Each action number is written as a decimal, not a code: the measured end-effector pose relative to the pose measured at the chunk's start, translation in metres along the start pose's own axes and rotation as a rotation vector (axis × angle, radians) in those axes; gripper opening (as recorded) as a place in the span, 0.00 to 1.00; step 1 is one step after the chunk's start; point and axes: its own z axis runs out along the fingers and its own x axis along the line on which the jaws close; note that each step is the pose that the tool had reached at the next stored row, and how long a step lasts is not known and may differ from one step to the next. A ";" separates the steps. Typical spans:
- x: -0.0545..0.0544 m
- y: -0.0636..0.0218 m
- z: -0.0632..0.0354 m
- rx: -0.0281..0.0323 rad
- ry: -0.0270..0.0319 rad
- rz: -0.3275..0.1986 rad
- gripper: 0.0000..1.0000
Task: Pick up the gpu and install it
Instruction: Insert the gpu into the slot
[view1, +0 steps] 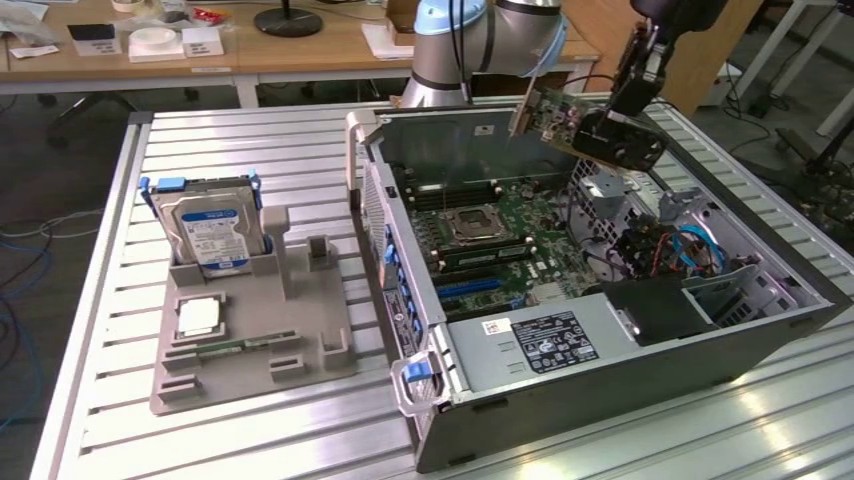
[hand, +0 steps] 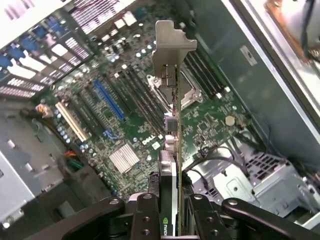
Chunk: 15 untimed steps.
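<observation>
Currently | pickup: done, claw (hand: 175, 212) clamped on gpu (hand: 178, 135) | position: motherboard (hand: 212, 122) below claw, well apart from card | install: by my judgement not yet seated

Wooden desks (view1: 320, 50) stand behind the ribbed metal table (view1: 240, 140), cables (view1: 27, 240) beside it.
</observation>
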 end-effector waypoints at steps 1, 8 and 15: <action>0.000 0.0000 0.0000 -0.0005 0.0009 -0.018 0.27; 0.000 0.0000 0.0001 -0.0041 0.0077 -0.145 0.27; 0.000 0.0000 0.0003 -0.0077 0.0145 -0.272 0.27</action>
